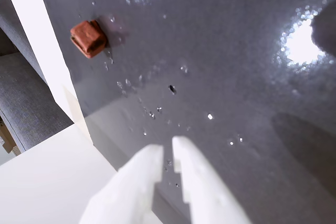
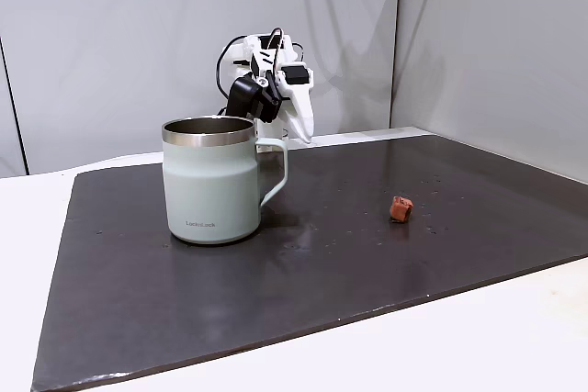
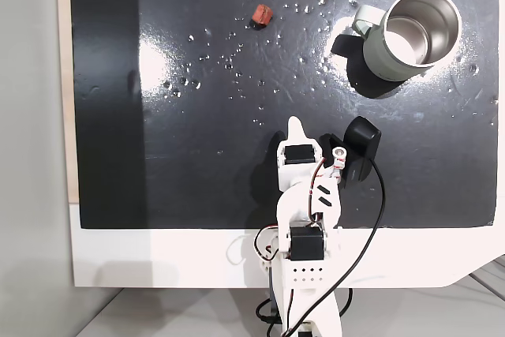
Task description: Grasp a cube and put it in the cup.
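Nothing done yet: cube (image 3: pixel 262 14) loose on bench (image 3: pixel 197 187), cup (image 3: pixel 412 33) empty, tool (image 1: pixel 167 157) nearly closed (holding nothing); grasp and drop remaining.

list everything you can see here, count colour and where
cube: 1, reddish-brown, on the dark mat, left of the mug in the fixed view from above, apart from it
mug: 1, pale mint green with steel rim and loop handle, upright on the mat, nothing seen inside it
mat: 1, dark grey and glossy, covers most of the table, speckled with small droplets
table: 1, white, shows around the mat's edges
cable: 1, black, loops beside the arm's base
wrist camera: 1, black, mounted on the arm
arm: 1, white, at the mat's near edge in the fixed view from above
gripper: 1, white, fingers nearly together, holding nothing, well short of the cube
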Available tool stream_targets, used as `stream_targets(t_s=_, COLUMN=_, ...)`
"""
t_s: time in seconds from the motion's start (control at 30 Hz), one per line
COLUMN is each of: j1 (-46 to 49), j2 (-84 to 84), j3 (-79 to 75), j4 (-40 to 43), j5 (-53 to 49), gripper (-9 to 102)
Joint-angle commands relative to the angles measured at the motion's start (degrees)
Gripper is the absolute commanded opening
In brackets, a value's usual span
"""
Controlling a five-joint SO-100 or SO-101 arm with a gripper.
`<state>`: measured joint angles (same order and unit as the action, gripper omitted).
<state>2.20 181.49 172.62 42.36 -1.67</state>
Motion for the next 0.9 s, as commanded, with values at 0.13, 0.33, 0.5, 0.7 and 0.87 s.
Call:
stream_targets(t_s=0.13, j1=1.32, j2=0.62, j3=-0.44, j4=0.09, j5=1.67, gripper=0)
stream_targets(t_s=0.33, j1=1.32, j2=0.62, j3=-0.44, j4=0.09, j5=1.67, gripper=0)
stream_targets(t_s=0.5, j1=1.32, j2=0.62, j3=-0.44, j4=0.09, j5=1.67, gripper=0)
stream_targets(t_s=0.7, j1=0.62, j2=0.62, j3=-2.81, j4=0.70, j5=-1.23, gripper=0)
stream_targets(t_s=0.87, j1=-1.93, j2=-8.96, j3=-15.38, j4=2.55, j5=-2.02, gripper=0)
